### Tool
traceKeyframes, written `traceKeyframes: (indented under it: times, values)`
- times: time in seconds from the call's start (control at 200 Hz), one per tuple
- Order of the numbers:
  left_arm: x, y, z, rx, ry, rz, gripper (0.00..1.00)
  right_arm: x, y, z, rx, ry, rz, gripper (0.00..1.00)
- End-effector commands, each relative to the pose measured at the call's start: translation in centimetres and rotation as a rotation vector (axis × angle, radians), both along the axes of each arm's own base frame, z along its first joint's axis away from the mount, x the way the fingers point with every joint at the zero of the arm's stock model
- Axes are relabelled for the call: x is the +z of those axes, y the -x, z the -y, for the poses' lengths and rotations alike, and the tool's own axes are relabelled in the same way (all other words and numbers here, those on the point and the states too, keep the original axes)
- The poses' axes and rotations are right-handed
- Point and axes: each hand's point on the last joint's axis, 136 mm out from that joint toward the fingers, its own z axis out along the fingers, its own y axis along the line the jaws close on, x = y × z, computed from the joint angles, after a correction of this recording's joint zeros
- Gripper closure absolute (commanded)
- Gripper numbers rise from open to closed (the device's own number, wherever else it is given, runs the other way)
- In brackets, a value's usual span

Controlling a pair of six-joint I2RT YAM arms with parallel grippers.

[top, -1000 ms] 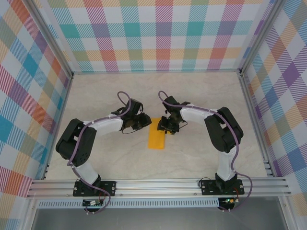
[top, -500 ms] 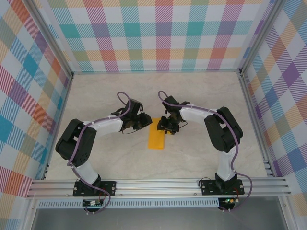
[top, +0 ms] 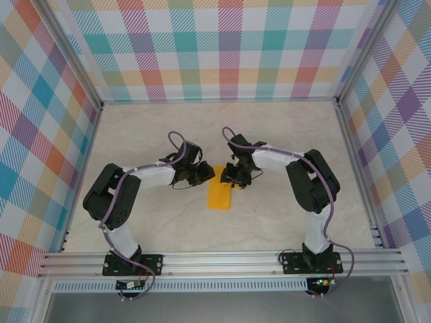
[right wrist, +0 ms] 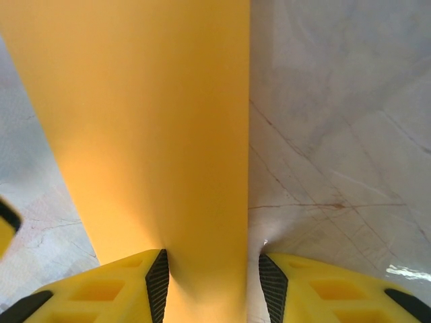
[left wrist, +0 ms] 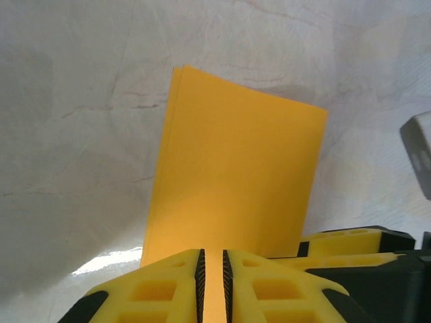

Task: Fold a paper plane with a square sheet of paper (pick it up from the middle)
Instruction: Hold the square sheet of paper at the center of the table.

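The paper [top: 219, 194] lay in the middle of the bench [top: 289, 134], no longer a square but a narrow upright rectangle, one short end tucked between the two arms. It looked like the early stage: a first centre fold made, no nose, no wings, nothing pointed yet.

The left end effector [left wrist: 212, 262] had its yellow fingers pinched almost together, just a sliver of orange between the dark pads, but it only hovered over the paper. From that wrist the paper [left wrist: 236, 182] showed a doubled layer along its left side, crisp and straight, with square far corners.

The right end effector [right wrist: 212, 269] sat differently: jaws partly apart, only the right part of the strip showing between them. The pads were not squeezing its edges.

Plain matte stock, thin, unmarked, a soft bow down its length in the right wrist view. The bench underneath was pale, marbled and slightly glossy.

Next, by the look of it, came the corner folds at one short end. That would call for one arm pinning the sheet flat while the other lifted a single corner, and thin paper on a slick top could slide or buckle.
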Motion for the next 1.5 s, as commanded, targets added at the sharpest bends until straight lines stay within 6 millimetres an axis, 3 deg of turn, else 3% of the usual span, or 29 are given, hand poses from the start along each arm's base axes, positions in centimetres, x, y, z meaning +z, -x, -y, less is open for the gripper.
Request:
traceKeyframes:
  times: [0.0,1.495]
  values:
    - [0.3,0.1,1.7,-0.050,0.040,0.005,0.83,-4.5,1.3,2.3,-0.001,0.131,-0.068,0.56]
    - [-1.7,0.7,2.3,-0.080,0.012,-0.060,0.88,-6.5,2.0,2.6,0.035,0.159,-0.106,0.55]
